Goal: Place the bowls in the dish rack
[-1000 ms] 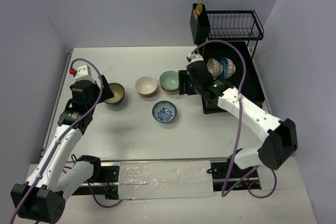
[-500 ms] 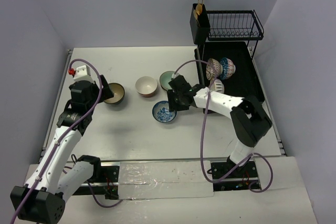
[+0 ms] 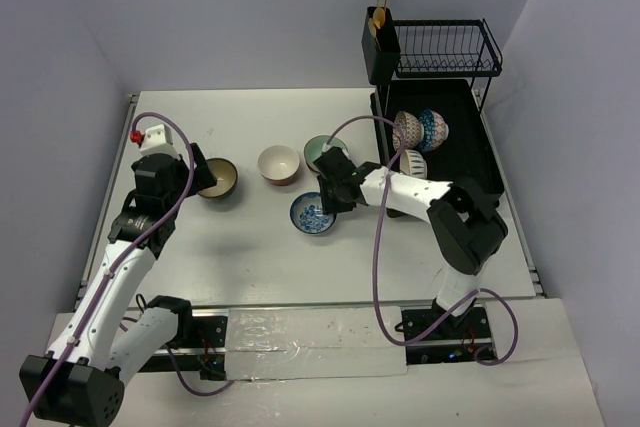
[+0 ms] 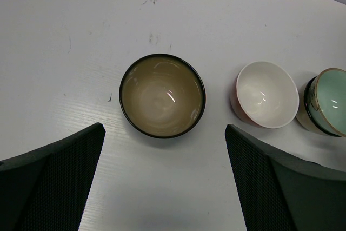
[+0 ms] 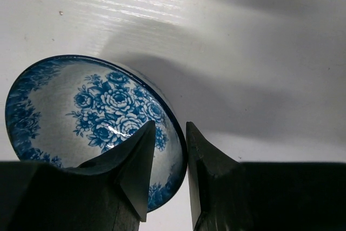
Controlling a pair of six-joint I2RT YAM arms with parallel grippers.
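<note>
The right gripper (image 5: pixel 170 129) has slid onto the blue bowl (image 5: pixel 97 106), jaws closing on its rim; the left gripper (image 4: pixel 163 128) gapes over the tan bowl (image 4: pixel 162 94).

Bright, even light from above; soft shadows lie on the white table (image 3: pixel 260 257). Small glints show in the tan bowl (image 4: pixel 162 96) and blue bowl (image 5: pixel 97 106). The right pincer (image 5: pixel 168 133) looms dark, slightly blurred.
</note>
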